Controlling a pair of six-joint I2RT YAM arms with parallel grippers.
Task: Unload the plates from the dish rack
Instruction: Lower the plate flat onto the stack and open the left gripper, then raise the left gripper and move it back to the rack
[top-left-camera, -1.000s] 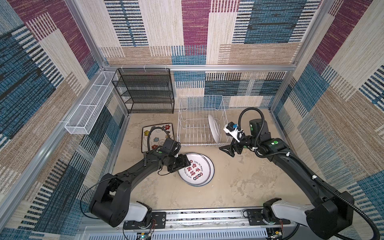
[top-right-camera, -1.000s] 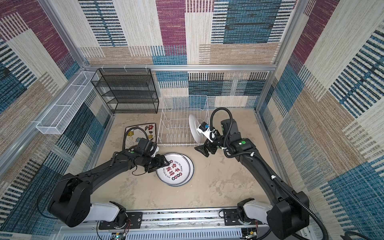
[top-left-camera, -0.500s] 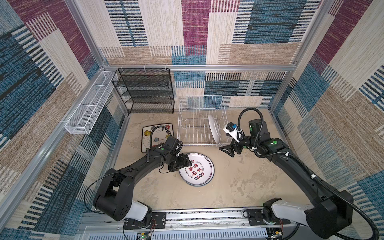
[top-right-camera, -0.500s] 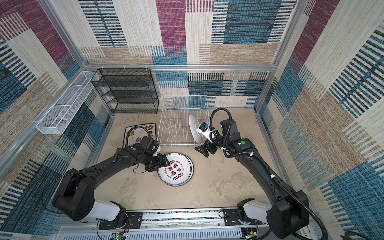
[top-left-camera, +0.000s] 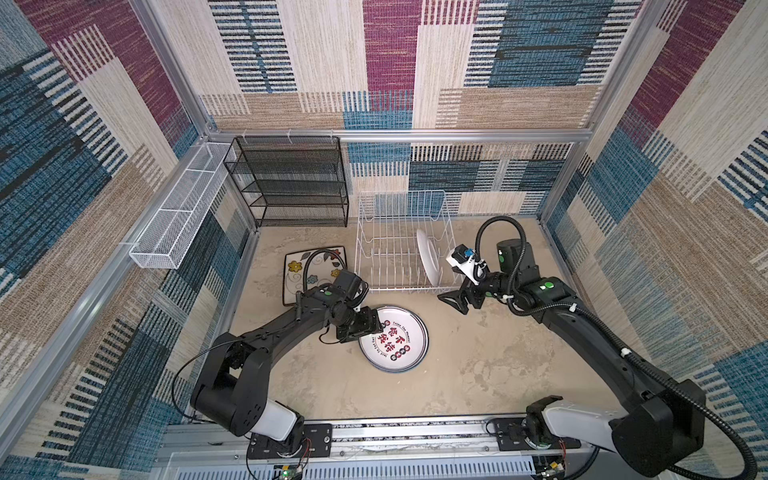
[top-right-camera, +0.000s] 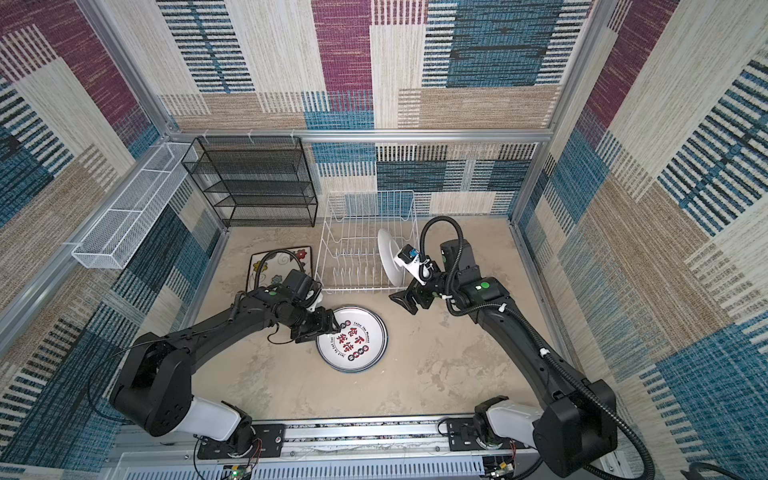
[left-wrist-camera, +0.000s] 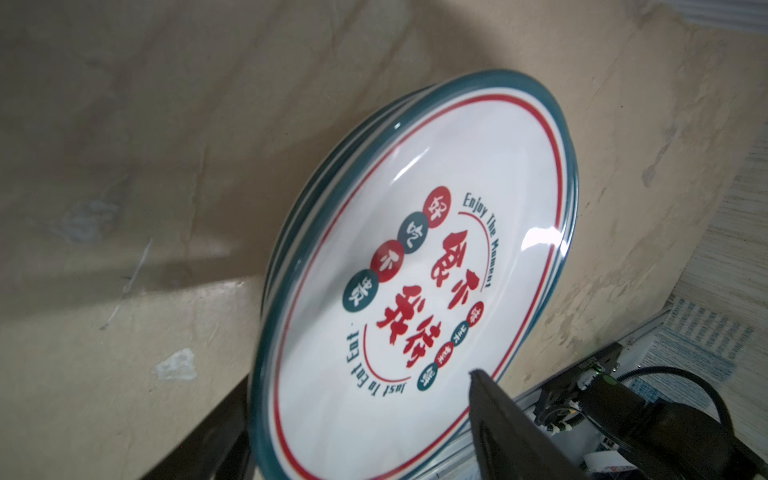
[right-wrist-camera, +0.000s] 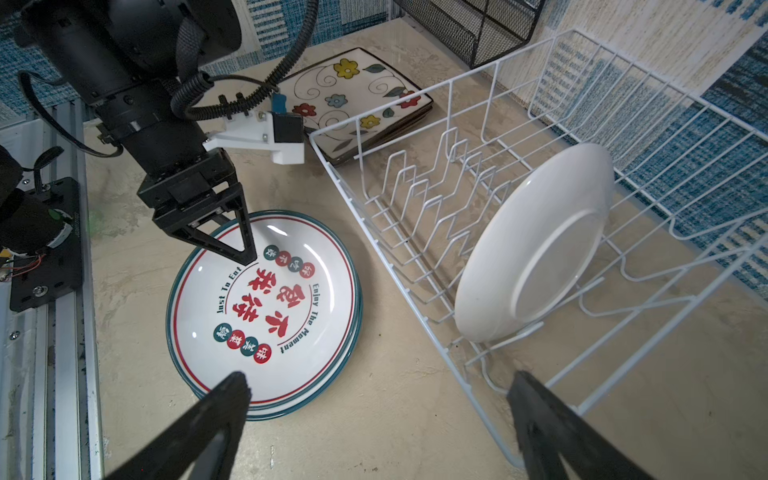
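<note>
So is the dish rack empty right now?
No, one round white plate stands on edge among the tines of the dish rack.

Printed on the face of the round white plate with teal rim, flat on the counter just in front of the white wire dish rack: "Enjoy The Moment" arched along one side, "Just To Eat" along the opposite. Between them, large red Chinese characters; beside these, small characters in red and teal discs, not surely readable.
</note>
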